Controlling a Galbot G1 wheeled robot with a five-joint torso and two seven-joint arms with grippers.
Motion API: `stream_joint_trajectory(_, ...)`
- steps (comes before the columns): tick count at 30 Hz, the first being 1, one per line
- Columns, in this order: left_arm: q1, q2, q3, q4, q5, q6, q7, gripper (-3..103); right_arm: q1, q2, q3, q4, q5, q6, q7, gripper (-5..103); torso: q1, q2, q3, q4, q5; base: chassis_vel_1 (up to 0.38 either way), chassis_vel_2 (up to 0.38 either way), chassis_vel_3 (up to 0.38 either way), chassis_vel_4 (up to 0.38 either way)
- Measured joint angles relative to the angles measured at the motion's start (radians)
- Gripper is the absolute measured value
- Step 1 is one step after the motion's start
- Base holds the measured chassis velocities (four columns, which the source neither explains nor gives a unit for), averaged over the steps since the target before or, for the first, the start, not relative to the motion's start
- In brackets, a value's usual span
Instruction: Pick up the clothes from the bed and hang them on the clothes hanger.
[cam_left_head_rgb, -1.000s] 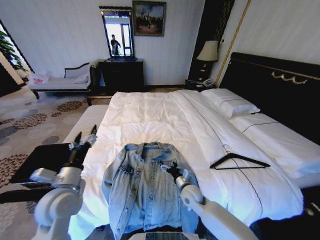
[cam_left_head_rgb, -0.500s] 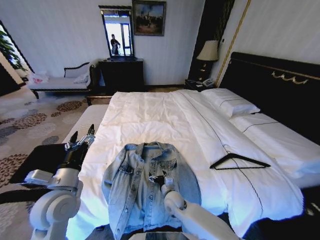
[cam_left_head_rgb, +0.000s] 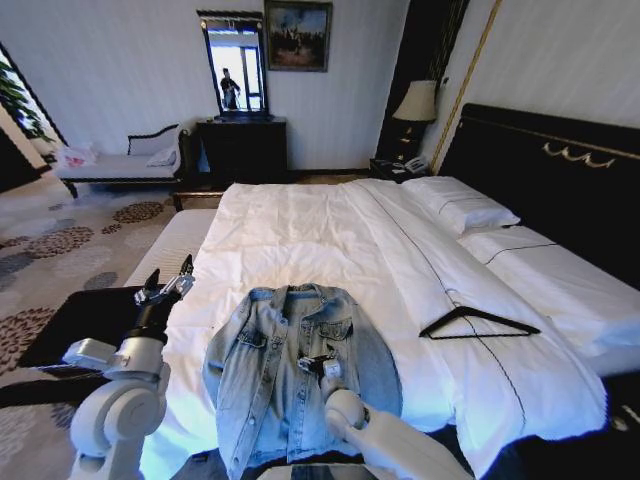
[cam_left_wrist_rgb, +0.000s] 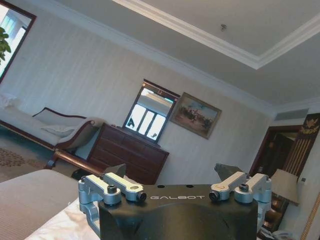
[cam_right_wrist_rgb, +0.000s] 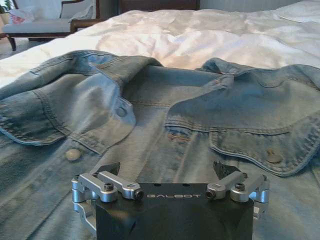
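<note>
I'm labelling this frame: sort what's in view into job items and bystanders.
Job:
- denim jacket, flat on the bed
- black coat hanger on the duvet
- right hand, open above the jacket

Bystanders:
- left hand, open, beside the bed
- chaise
- dresser
- lamp

I note the jacket (cam_left_head_rgb: 295, 375) lying on the bed (cam_left_head_rgb: 330, 235) at lower centre of the head view, the hanger (cam_left_head_rgb: 479, 322) on the duvet to its right, well apart.
</note>
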Motion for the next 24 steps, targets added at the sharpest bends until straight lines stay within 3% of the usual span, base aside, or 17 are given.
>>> stream_joint_trajectory(3, 0.002, 0.000, -0.003, -0.001, 0.000, 0.000, -0.005, 100, 0.006, 0.002, -0.024, -0.026, -0.038, -0.037, 0.035, 102, 0.000, 0.000, 0.000, -0.0001, 0.0000, 0.000, 0.000, 0.000, 0.000)
stream_joint_trajectory(4, 0.004, 0.000, -0.006, -0.004, -0.002, 0.000, -0.006, 100, 0.008, 0.001, -0.037, -0.036, -0.050, -0.050, 0.048, 97, 0.000, 0.000, 0.000, -0.0001, 0.0000, 0.000, 0.000, 0.000, 0.000)
stream_joint_trajectory(6, 0.005, 0.001, -0.010, -0.006, -0.003, 0.000, -0.006, 100, 0.008, 0.001, -0.043, -0.041, -0.052, -0.056, 0.053, 97, 0.000, 0.000, 0.000, -0.0001, 0.0001, 0.000, 0.000, 0.000, 0.000)
stream_joint_trajectory(13, 0.009, 0.008, -0.022, -0.005, -0.008, -0.001, -0.011, 100, 0.009, 0.013, -0.053, -0.051, -0.054, -0.074, 0.078, 65, 0.000, 0.000, 0.000, 0.0000, 0.0001, 0.000, 0.000, 0.000, 0.000)
stream_joint_trajectory(15, 0.008, 0.009, -0.022, -0.005, -0.008, -0.001, -0.012, 100, 0.010, 0.011, -0.050, -0.051, -0.053, -0.074, 0.078, 65, 0.000, 0.000, 0.000, 0.0000, 0.0001, 0.000, 0.000, 0.000, 0.000)
stream_joint_trajectory(18, 0.006, 0.009, -0.020, -0.004, -0.008, -0.001, -0.018, 100, 0.008, 0.001, -0.034, -0.043, -0.052, -0.072, 0.078, 49, 0.000, 0.000, 0.000, 0.0000, 0.0002, 0.000, 0.000, 0.000, 0.000)
stream_joint_trajectory(21, 0.006, 0.006, -0.015, -0.003, -0.007, -0.001, -0.020, 100, 0.003, -0.008, -0.023, -0.035, -0.051, -0.069, 0.076, 44, 0.000, 0.000, 0.000, -0.0001, 0.0002, 0.000, 0.000, 0.000, 0.000)
stream_joint_trajectory(22, 0.007, 0.004, -0.011, -0.002, -0.006, -0.002, -0.022, 100, -0.001, -0.015, -0.012, -0.027, -0.050, -0.066, 0.074, 33, 0.000, 0.000, 0.000, -0.0001, 0.0001, 0.000, 0.000, 0.000, 0.000)
stream_joint_trajectory(24, 0.007, 0.003, -0.008, -0.001, -0.005, -0.002, -0.023, 100, -0.004, -0.020, -0.003, -0.021, -0.050, -0.064, 0.074, 33, 0.000, 0.000, 0.000, -0.0001, 0.0001, 0.000, 0.000, 0.000, 0.000)
